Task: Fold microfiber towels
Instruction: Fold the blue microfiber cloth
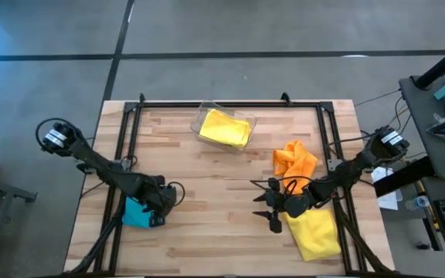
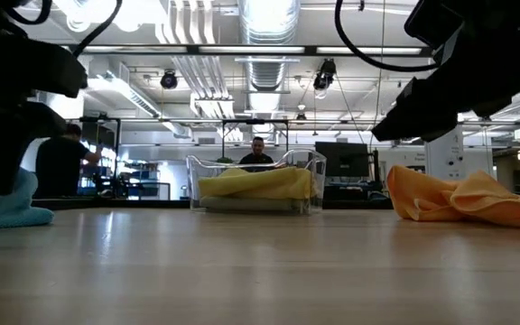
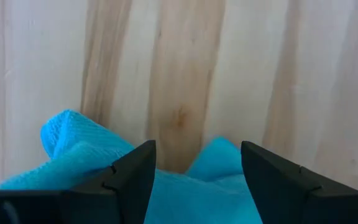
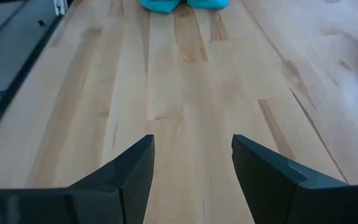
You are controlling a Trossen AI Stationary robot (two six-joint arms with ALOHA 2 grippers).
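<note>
Nearest the left wrist camera, the left hand (image 3: 194, 180) shows two dark, angular fingers spread apart, with the light blue towel (image 3: 98, 165) bunched beneath and between them; whether the fingers touch the cloth cannot be told. The towel's surface is a fine ribbed weave, folded into soft rounded lobes, and its lower part is cut off by the frame edge. In the high view the left hand (image 1: 161, 202) covers most of this towel (image 1: 136, 215), leaving only a small blue patch visible near the bench's left front.

The right hand (image 4: 191, 165) also has its fingers parted and grasps nothing; bare wood lies between them. From above, the right hand (image 1: 273, 208) hovers near the bench's middle right, its arm lying over part of a flat yellow towel (image 1: 319, 235) at the right front.

An orange towel (image 1: 293, 161) lies crumpled in loose ridges just behind that arm. In the low view it (image 2: 454, 200) appears as a rumpled mound, cut off at the right edge.

A clear plastic bin (image 1: 207, 116) stands at the back centre and holds a second yellow towel (image 1: 225, 128), draped and softly folded; the bin's walls partly veil it in the low view.

The bench (image 1: 215, 239) is of pale laminated wood strips with visible grain.
</note>
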